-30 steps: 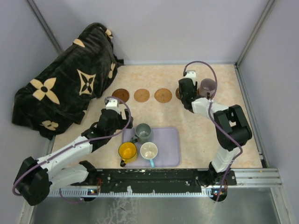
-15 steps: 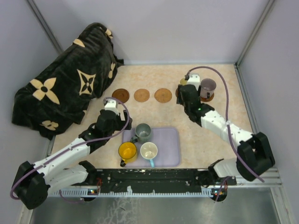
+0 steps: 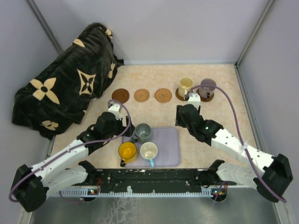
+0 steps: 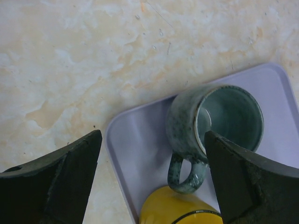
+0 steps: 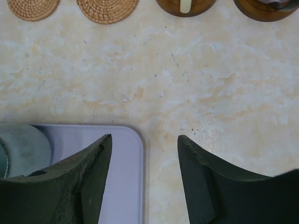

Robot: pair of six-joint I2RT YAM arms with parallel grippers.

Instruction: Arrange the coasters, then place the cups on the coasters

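Note:
Three bare round coasters (image 3: pixel 141 95) lie in a row at mid-table. To their right, a pale yellow cup (image 3: pixel 185 86) and a mauve cup (image 3: pixel 207 87) each stand on a coaster. On the lavender tray (image 3: pixel 169 148) are a grey-green cup (image 3: pixel 143 132), a yellow-orange cup (image 3: pixel 127 151) and a cream cup (image 3: pixel 149 151). My left gripper (image 4: pixel 152 135) hangs open over the tray's far left corner. The grey-green cup (image 4: pixel 215 121) stands just inside its right finger, handle towards the yellow-orange cup (image 4: pixel 182 207). My right gripper (image 5: pixel 145 136) is open and empty above the tray's far right corner (image 5: pixel 119 182).
A black cloth with beige flowers (image 3: pixel 65 88) is heaped at the far left. Grey walls close in the table at the back and on both sides. In the right wrist view, two woven coasters (image 5: pixel 107 9) lie along the top edge.
My right gripper has drawn back from the pale yellow cup, left standing on its coaster, towards the tray. My left gripper has shifted slightly towards the grey-green cup.

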